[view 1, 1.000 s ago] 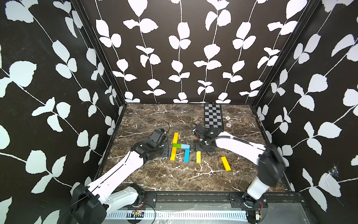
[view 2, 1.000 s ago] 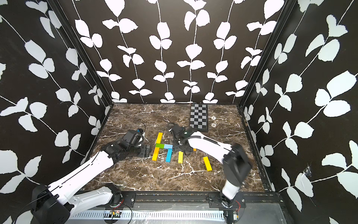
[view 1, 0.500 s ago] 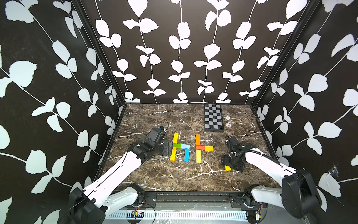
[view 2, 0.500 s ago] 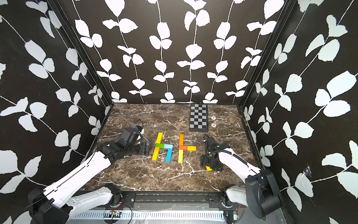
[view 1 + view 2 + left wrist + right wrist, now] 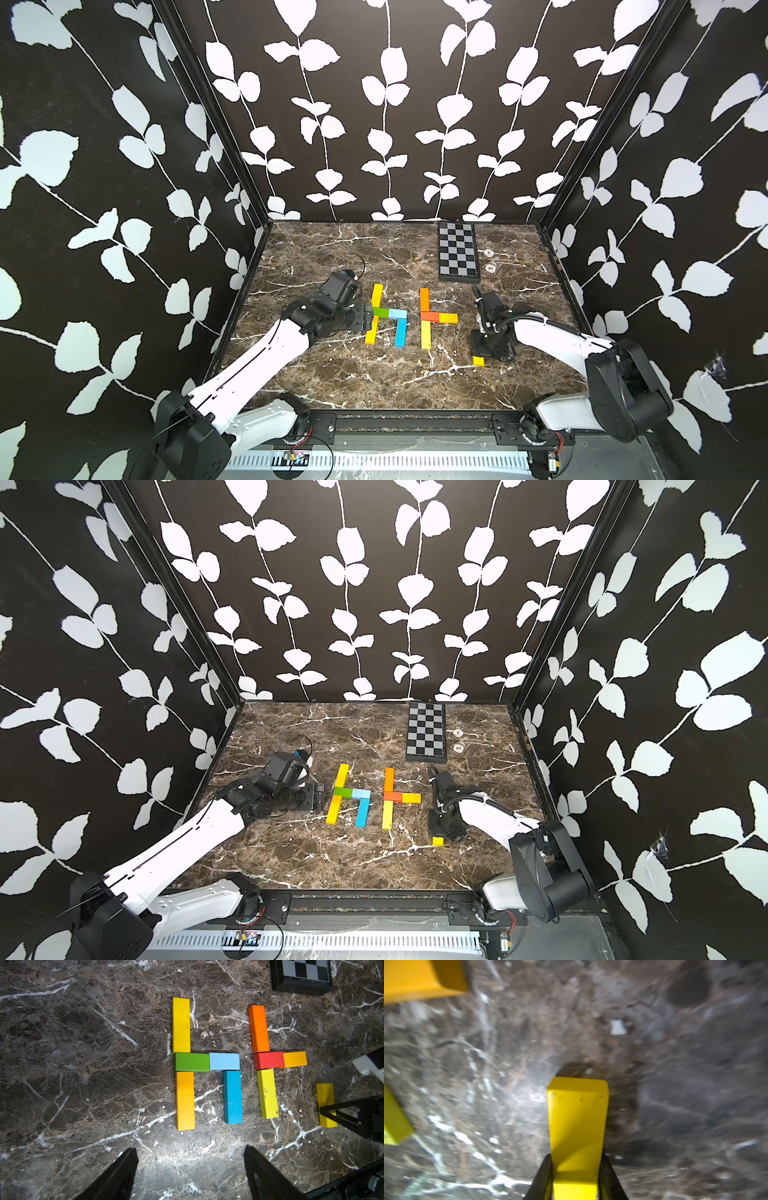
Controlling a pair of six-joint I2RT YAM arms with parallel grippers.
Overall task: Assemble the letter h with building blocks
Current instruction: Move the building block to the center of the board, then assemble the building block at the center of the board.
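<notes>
At the counter's (image 5: 415, 386) near right, our right end effector (image 5: 575, 1157) is clamped shut on a yellow block (image 5: 577, 1118), pinching its long sides. We judge this is so it can go down as the missing right leg under the amber bar (image 5: 295, 1059) of the unfinished h (image 5: 269, 1060). Our left end effector (image 5: 190, 1153) hangs wide open and empty, just left of the finished h (image 5: 207, 1061).

blocks (image 5: 192, 1062): 5 flat as h | 4 alongside | yel bar (image 5: 578, 1126) apart, gripped
</notes>
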